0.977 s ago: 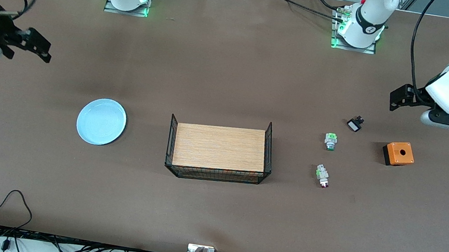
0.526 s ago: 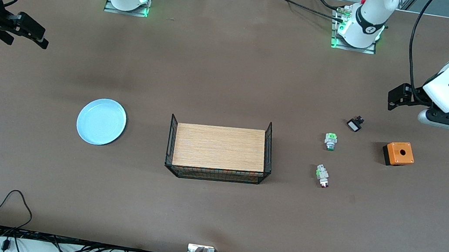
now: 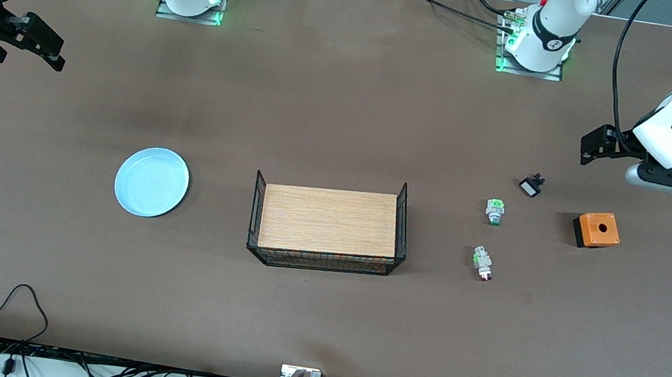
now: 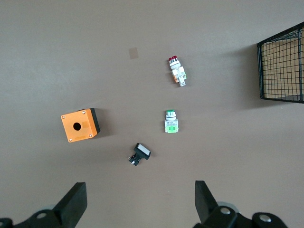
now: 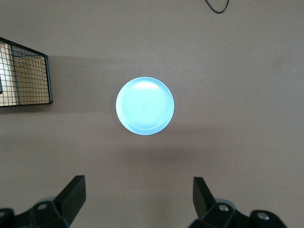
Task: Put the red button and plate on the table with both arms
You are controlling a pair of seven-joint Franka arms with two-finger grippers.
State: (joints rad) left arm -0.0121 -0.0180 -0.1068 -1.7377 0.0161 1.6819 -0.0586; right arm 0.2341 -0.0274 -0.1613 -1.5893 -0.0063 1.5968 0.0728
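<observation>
Plate [image 3: 151,182], red button [image 3: 484,264] on table [image 3: 318,317]

Even overhead light falls on my matte brown tabletop [image 3: 318,317], bright without harshness. Soft shadows lie beside the wire platform [image 3: 328,227] and under the plate [image 5: 145,105], whose surface carries a pale glare patch in my right wrist view. Green glow rings my bases. Everything looks sharp.
</observation>
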